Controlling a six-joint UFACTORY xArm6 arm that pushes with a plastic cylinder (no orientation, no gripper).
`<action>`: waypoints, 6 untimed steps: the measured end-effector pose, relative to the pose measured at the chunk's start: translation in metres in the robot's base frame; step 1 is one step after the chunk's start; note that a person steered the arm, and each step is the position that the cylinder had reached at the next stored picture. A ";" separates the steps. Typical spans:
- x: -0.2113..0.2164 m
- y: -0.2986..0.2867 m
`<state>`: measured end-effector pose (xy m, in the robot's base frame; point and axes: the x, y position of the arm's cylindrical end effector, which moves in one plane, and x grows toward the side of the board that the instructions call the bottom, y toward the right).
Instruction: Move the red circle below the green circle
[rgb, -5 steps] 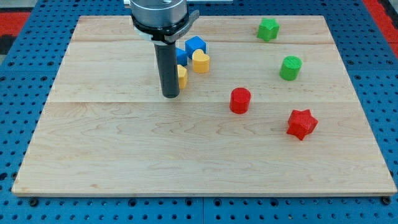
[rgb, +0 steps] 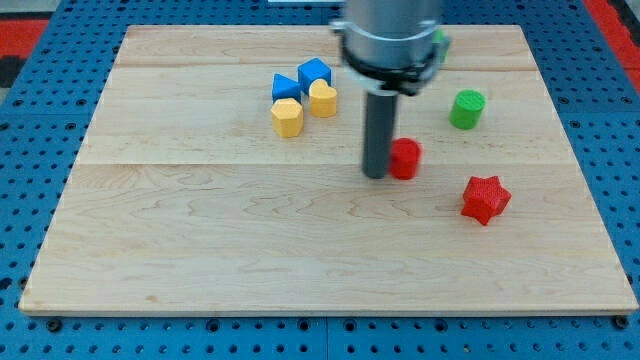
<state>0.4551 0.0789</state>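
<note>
the red circle (rgb: 406, 158) is seen as a short, bright red cylinder standing upright on the wooden board (rgb: 200, 250), right of the board's middle. its left edge is partly covered by the dark rod. the green circle (rgb: 466, 109), a similar short cylinder, stands nearby toward the view's top right, apart from the red one, so the red circle is placed lower and to the view's left of it.

no pincer is fitted: the arm ends in a straight rod, so nothing is gripped or held. my tip (rgb: 376, 175) is set on the board right against the red circle's left side, apparently touching it.

a red star (rgb: 485, 198) is seen toward the view's lower right of the red circle, apart from it. toward the view's upper left a cluster is found: a blue block (rgb: 314, 72), a blue triangle (rgb: 285, 86), a yellow heart (rgb: 322, 98) and a yellow block (rgb: 287, 117). a green block (rgb: 441, 40) is mostly hidden behind the arm's body.
</note>
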 end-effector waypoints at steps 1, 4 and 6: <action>0.006 0.010; -0.022 0.118; -0.029 0.126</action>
